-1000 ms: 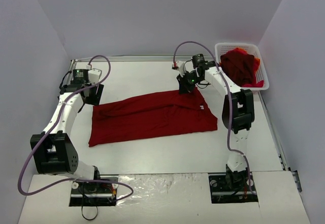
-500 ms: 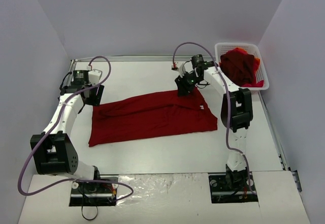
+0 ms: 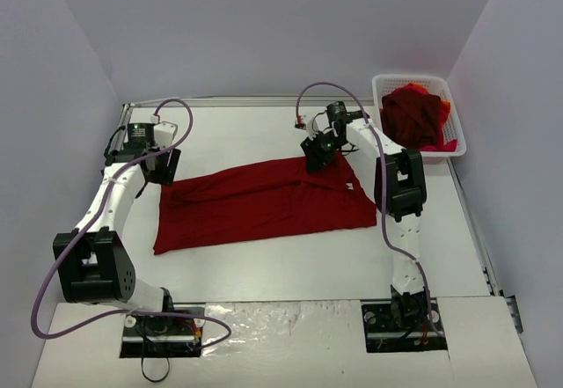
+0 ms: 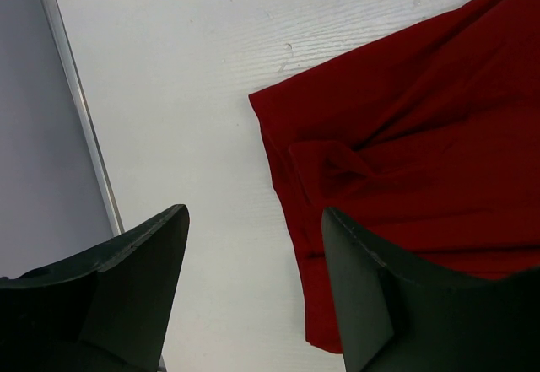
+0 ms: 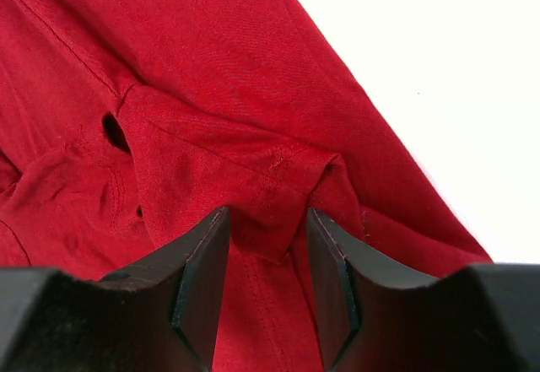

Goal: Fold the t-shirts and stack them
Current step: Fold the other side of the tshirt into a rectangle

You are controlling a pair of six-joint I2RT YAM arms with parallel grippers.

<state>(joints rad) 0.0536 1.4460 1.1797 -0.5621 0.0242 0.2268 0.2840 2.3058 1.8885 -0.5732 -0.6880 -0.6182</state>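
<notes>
Here left fingers [image 4: 126,292] gape wide beside the t-shirt [image 3: 264,199]; right fingers [image 5: 198,292], narrowly parted, seemingly hold nothing

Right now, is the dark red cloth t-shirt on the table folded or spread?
Spread: the dark red cloth t-shirt lies wide and flat on the white table, edges wrinkled.

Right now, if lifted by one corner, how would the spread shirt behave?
Probably floppy: the shirt lies flat with soft creases, so it would drape. Likely light: thin cloth. Pushed, it would probably bunch, not slide whole.
</notes>
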